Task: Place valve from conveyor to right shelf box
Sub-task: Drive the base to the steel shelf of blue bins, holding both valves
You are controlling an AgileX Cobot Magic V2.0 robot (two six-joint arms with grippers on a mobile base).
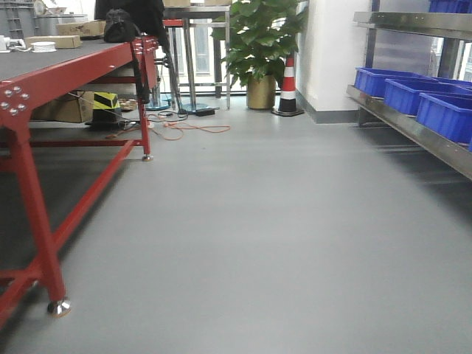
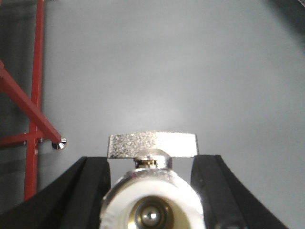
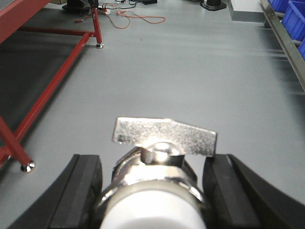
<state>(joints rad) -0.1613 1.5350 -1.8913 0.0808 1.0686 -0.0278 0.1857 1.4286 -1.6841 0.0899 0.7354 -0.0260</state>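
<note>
— Low in both wrist views, what is gripped?
— Firmly, left fingers clamp a metal valve; right fingers clamp a second valve, both above grey floor.
— And the boxes?
— Right edge, front view: blue boxes; conveyor upper left.

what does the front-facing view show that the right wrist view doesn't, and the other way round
Only the front-facing view shows the potted plant. Only the right wrist view shows the right gripper shut on a valve. Both show the red frame, the grey floor, the orange cable and the blue shelf boxes.
</note>
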